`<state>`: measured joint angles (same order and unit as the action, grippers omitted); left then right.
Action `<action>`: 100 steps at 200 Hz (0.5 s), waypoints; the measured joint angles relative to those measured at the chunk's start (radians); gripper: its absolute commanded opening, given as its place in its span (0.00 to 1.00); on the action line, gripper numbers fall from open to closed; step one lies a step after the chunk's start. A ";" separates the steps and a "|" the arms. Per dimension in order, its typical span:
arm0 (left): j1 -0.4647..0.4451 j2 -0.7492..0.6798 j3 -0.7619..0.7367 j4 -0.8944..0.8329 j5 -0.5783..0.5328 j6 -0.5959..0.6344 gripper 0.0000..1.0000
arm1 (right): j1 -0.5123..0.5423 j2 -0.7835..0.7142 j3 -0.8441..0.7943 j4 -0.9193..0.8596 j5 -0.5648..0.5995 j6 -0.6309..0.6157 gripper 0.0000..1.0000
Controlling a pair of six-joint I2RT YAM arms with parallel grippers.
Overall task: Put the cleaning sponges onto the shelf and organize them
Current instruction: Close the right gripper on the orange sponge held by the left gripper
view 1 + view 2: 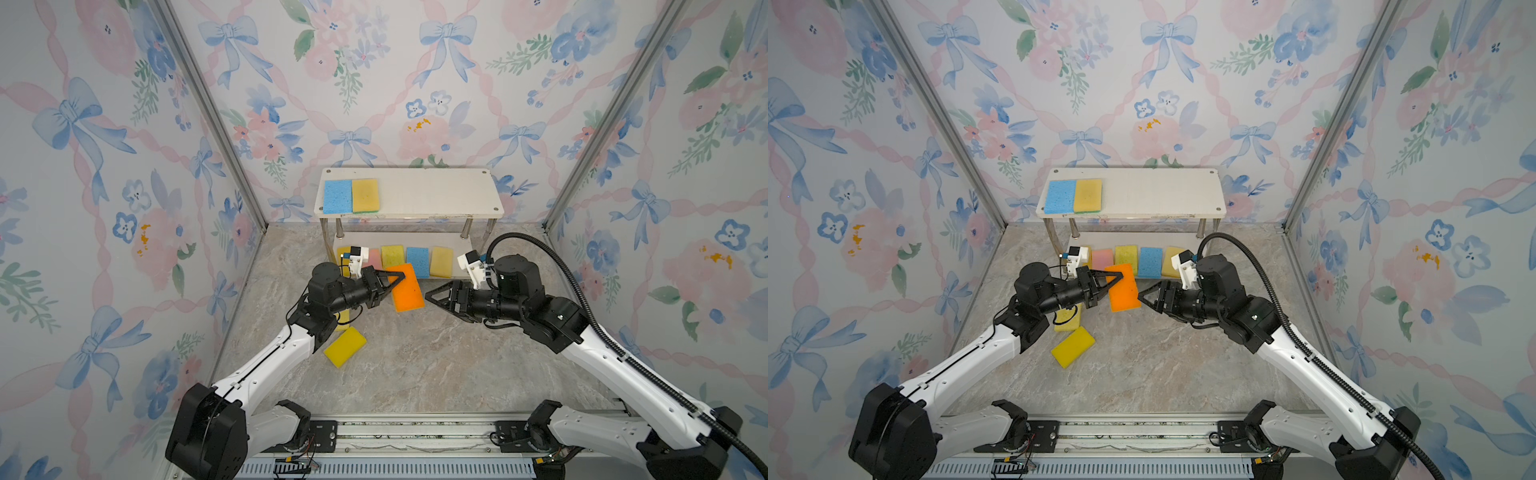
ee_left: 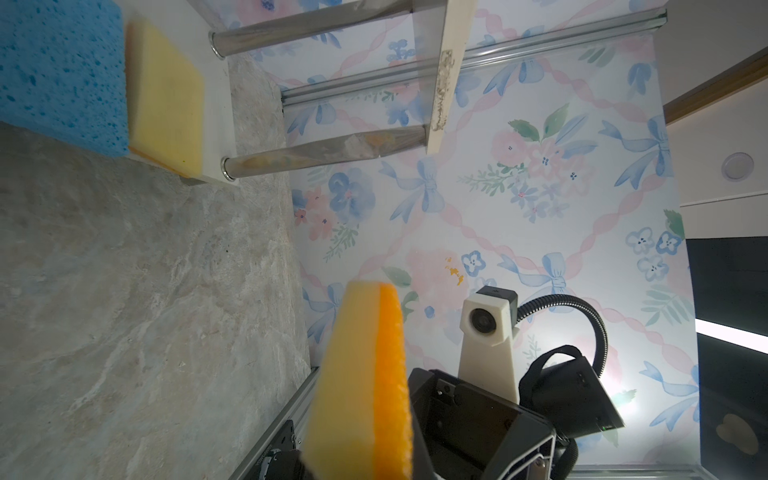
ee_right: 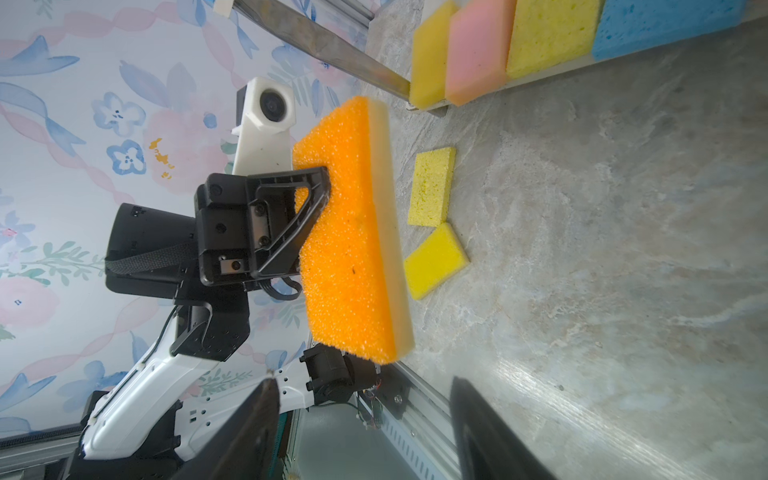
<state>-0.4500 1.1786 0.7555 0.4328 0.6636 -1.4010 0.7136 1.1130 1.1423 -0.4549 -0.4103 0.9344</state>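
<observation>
Your left fingers (image 3: 320,183) pinch the orange sponge (image 3: 349,249) above the worktop (image 3: 602,291), in front of the shelf (image 1: 436,191). The right wrist view shows a pale foam layer under its gritty face, which is faint from above. Your right fingers (image 3: 478,432) stand wide and empty.

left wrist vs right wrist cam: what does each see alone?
Left wrist only: the tan sponge at the end of the lower board, and the right arm's wrist camera. Right wrist only: the left end effector shut on the orange sponge, the pink sponge, a pale yellow sponge and a bright yellow sponge on the floor. Both: the orange sponge, the blue sponge.
</observation>
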 measured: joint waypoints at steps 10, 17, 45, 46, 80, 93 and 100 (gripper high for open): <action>0.000 0.002 0.000 0.000 -0.002 0.000 0.07 | 0.011 0.018 0.000 0.005 0.002 0.006 0.63; 0.000 0.002 0.000 0.000 -0.002 0.000 0.07 | 0.018 0.029 0.000 0.009 0.002 0.008 0.62; 0.000 0.001 0.000 0.000 -0.006 -0.008 0.07 | 0.033 0.064 0.000 0.036 0.003 0.009 0.57; 0.000 0.001 0.000 0.000 -0.006 -0.008 0.07 | 0.033 0.065 0.000 0.037 0.003 0.008 0.57; 0.000 -0.002 0.000 0.000 -0.014 -0.018 0.06 | 0.035 0.085 0.000 0.061 -0.001 0.013 0.50; 0.000 -0.005 0.000 0.000 -0.014 -0.018 0.06 | 0.035 0.087 0.000 0.068 -0.001 0.016 0.46; 0.000 -0.008 0.000 0.000 -0.014 -0.018 0.06 | 0.036 0.087 0.000 0.071 -0.001 0.018 0.44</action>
<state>-0.4500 1.1702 0.7551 0.4332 0.6491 -1.4189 0.7494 1.2003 1.1423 -0.3836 -0.4114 0.9524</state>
